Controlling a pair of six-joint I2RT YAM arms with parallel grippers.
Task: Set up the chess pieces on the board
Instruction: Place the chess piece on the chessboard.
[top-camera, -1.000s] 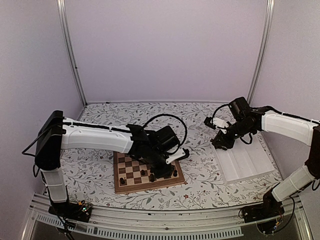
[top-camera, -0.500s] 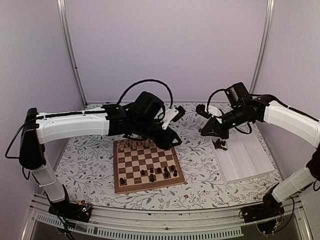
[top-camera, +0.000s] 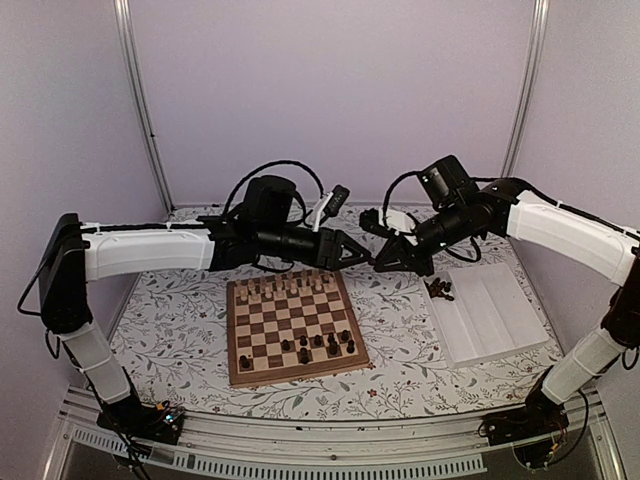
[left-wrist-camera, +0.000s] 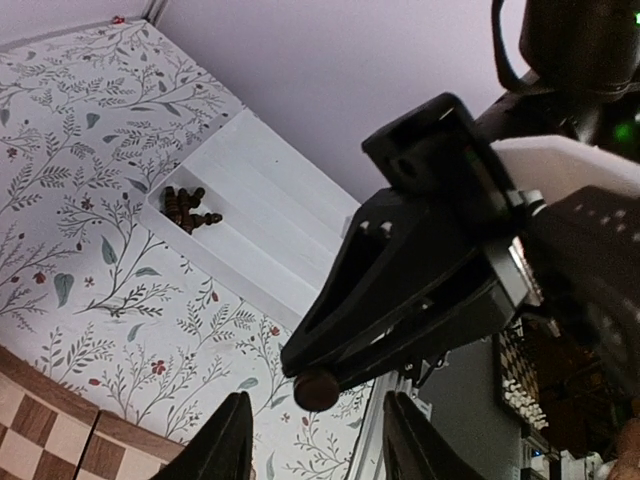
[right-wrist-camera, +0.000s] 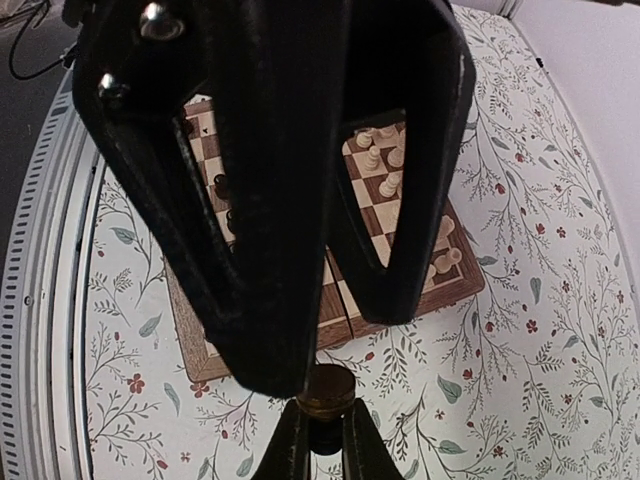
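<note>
Toward the near side of the worktop (top-camera: 180, 340) the board (top-camera: 262, 325) is lying flat. Nine dark chess pieces (top-camera: 318, 342), as far as I can count, are standing scattered over its nearer rows (one is off by itself at the near left corner). Along the board's far edge a row of pale pieces (top-camera: 285, 287) is standing, too small to count surely.

Just past that edge the two arms are meeting in the air. The left arm (top-camera: 150, 250) is stretching in level from the left. Its left claw (left-wrist-camera: 318, 425) is pointing right, with the fingers apart and nothing between them. The right arm (top-camera: 560, 225) is reaching in from the right and sloping down leftward. Its right claw (right-wrist-camera: 320, 440) is pinching one dark chess piece (right-wrist-camera: 322, 393) at the fingertips, right in front of the left claw's spread fingers.

To the right, the white tray (top-camera: 500, 330) is lying on the worktop. It is holding a small heap of dark pieces (top-camera: 438, 289) in its far left corner, well apart from the board.
</note>
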